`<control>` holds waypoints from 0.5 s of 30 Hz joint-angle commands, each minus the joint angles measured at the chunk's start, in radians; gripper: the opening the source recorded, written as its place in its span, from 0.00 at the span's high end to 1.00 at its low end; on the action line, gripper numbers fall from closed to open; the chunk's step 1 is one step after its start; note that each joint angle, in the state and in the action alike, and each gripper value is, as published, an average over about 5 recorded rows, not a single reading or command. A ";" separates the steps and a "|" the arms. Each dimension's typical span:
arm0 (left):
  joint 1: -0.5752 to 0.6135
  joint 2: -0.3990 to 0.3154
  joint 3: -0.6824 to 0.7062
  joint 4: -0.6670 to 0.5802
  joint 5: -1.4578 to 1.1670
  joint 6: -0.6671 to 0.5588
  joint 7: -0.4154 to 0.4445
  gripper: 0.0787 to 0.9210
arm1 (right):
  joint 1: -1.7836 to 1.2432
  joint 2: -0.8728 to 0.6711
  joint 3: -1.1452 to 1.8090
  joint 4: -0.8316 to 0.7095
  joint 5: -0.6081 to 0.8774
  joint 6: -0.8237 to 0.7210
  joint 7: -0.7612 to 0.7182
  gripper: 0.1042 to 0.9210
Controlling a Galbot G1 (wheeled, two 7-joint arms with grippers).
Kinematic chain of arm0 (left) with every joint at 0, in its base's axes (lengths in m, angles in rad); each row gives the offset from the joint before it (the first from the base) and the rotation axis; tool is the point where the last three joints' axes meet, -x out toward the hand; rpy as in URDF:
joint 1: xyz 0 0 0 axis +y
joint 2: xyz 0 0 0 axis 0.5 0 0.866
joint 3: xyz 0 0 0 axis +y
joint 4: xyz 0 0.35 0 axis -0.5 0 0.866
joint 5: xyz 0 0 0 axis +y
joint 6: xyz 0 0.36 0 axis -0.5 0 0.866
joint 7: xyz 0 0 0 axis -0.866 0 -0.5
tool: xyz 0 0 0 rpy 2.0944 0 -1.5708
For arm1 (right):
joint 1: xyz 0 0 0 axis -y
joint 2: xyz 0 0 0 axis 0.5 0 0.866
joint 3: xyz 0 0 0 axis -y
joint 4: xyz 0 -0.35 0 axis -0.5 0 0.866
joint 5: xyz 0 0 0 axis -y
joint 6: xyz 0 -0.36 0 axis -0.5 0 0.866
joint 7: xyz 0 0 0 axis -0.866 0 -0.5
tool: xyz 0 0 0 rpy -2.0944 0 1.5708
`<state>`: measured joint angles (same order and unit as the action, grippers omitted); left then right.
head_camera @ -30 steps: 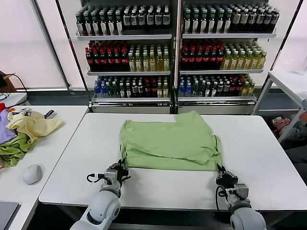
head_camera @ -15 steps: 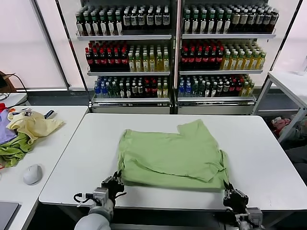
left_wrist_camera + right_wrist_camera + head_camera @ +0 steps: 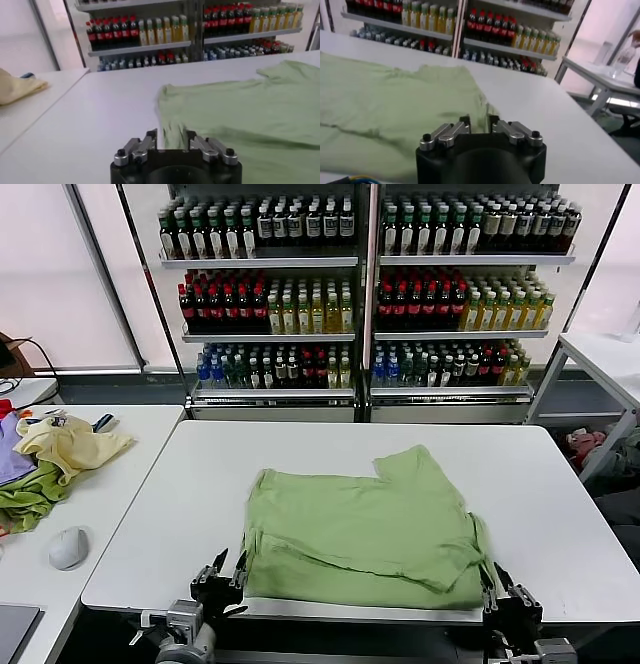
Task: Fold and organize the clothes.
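The clothes, a light sage-green shirt [image 3: 365, 524], lie folded flat on the white table [image 3: 300, 449], with their near hem at the front edge. My left gripper [image 3: 226, 566] stands open at the shirt's near left corner, and in the left wrist view the left gripper [image 3: 170, 134] has the shirt's [image 3: 250, 110] edge just beyond its parted fingers. At the near right corner my right gripper [image 3: 500, 582] is open too. Seen from the right wrist, the right gripper [image 3: 479, 120] has the shirt [image 3: 385, 105] showing through the gap. Neither holds anything.
A pale yellow garment [image 3: 70, 444], a darker olive cloth [image 3: 25, 499] and a mouse [image 3: 68, 547] lie on the table to the left. Shelves of bottles [image 3: 360, 284] stand behind. Another white table [image 3: 610, 354] is at the far right.
Both grippers drew the shirt's near hem back towards the table's front edge, then opened and let go of it. The shirt now lies closer to me.
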<state>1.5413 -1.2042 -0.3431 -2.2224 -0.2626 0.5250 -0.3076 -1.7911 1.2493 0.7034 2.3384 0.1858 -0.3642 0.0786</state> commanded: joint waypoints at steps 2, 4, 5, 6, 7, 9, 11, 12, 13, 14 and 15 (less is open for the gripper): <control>-0.129 0.029 -0.032 0.048 -0.057 -0.028 0.013 0.43 | 0.175 -0.054 -0.011 -0.040 0.065 -0.041 0.029 0.45; -0.198 0.032 0.005 0.096 -0.077 -0.026 0.012 0.36 | 0.246 -0.077 -0.030 -0.091 0.081 -0.063 0.041 0.39; -0.233 0.032 0.028 0.120 -0.083 -0.025 0.012 0.33 | 0.286 -0.089 -0.042 -0.120 0.089 -0.074 0.046 0.34; -0.266 0.030 0.052 0.146 -0.086 -0.023 0.010 0.30 | 0.331 -0.099 -0.054 -0.149 0.099 -0.085 0.053 0.31; -0.300 0.028 0.077 0.175 -0.087 -0.020 0.008 0.26 | 0.376 -0.109 -0.069 -0.179 0.109 -0.095 0.058 0.28; -0.367 0.019 0.122 0.231 -0.088 -0.015 0.002 0.20 | 0.467 -0.126 -0.102 -0.237 0.134 -0.113 0.069 0.21; -0.432 0.009 0.159 0.285 -0.092 -0.010 -0.006 0.15 | 0.550 -0.138 -0.141 -0.299 0.161 -0.130 0.079 0.16; -0.465 0.004 0.176 0.312 -0.096 -0.007 -0.011 0.14 | 0.591 -0.142 -0.163 -0.333 0.172 -0.137 0.083 0.14; -0.496 -0.001 0.192 0.340 -0.100 -0.005 -0.015 0.13 | 0.631 -0.145 -0.186 -0.373 0.182 -0.142 0.086 0.13; -0.528 -0.005 0.208 0.371 -0.105 -0.003 -0.019 0.12 | 0.672 -0.148 -0.210 -0.408 0.189 -0.145 0.088 0.13; -0.558 -0.011 0.221 0.401 -0.111 0.000 -0.023 0.12 | 0.716 -0.149 -0.235 -0.446 0.195 -0.148 0.090 0.12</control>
<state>1.3095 -1.1956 -0.2757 -2.0814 -0.3305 0.5193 -0.3139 -1.4074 1.1435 0.5922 2.1265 0.3080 -0.4655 0.1442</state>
